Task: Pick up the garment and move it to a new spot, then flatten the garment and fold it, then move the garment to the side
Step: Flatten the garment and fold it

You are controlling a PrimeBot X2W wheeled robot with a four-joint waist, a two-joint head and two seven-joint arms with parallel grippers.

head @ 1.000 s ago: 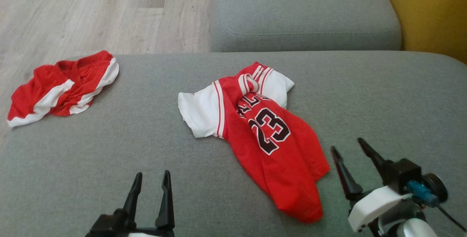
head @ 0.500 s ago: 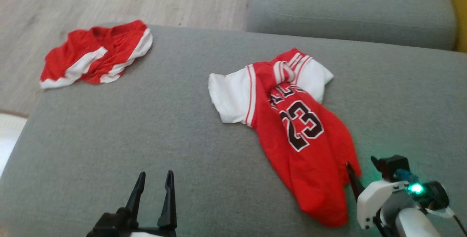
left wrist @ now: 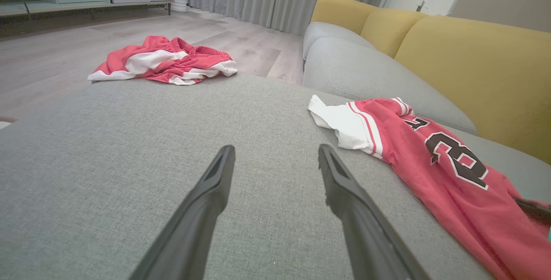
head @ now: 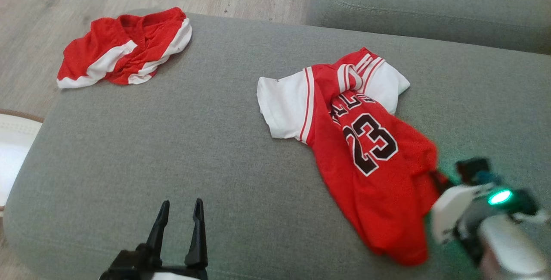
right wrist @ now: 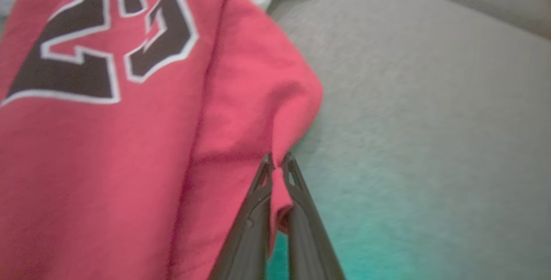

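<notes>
You were on step 1, the pick-up. Your right end effector (right wrist: 277, 163) was clamped on the red side edge of the jersey (head: 370, 155), the rest lying ahead-left of it on the sofa (head: 172, 142). Your left end effector (head: 181, 204) stood wide open, empty. By my judgement, the next move called for a clean lift.

Light: you get soft, even daylight | Blur: right gripper (head: 443, 181) smeared | Glow: green cast just beneath it

Head view: looks down onto the grey fabric sofa seat (head: 172, 150). Left wrist view: low across it. Right wrist view: close. All three share the red numbered jersey (head: 340, 159).
</notes>
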